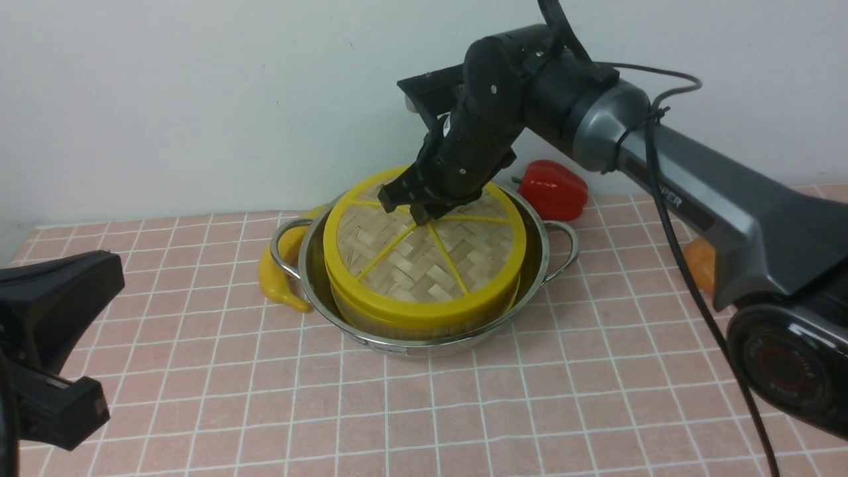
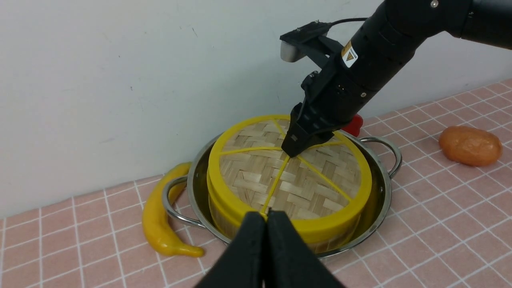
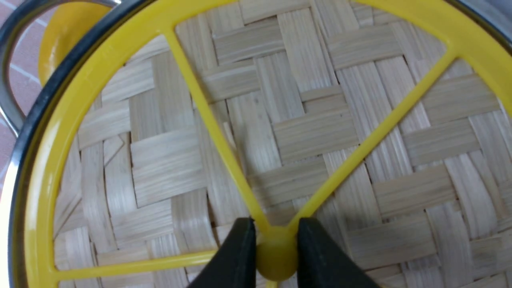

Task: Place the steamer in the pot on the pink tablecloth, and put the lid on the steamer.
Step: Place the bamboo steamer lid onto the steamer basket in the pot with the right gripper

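The steel pot (image 1: 424, 346) stands on the pink tablecloth (image 1: 530, 411). The steamer (image 1: 397, 328) sits inside it, with only its bamboo wall showing. The woven lid (image 1: 424, 265) with yellow spokes lies level on top of the steamer. My right gripper (image 1: 424, 212) reaches down from the right and is shut on the lid's yellow centre hub (image 3: 276, 256), one finger on each side. My left gripper (image 2: 266, 216) hangs shut and empty in front of the pot, apart from it. The steamer's contents are hidden under the lid.
A yellow banana-shaped toy (image 1: 275, 278) lies against the pot's left handle. A red pepper (image 1: 553, 189) sits behind the pot by the wall. An orange lump (image 2: 470, 146) lies to the right. The left arm's black body (image 1: 59, 291) is at the near left.
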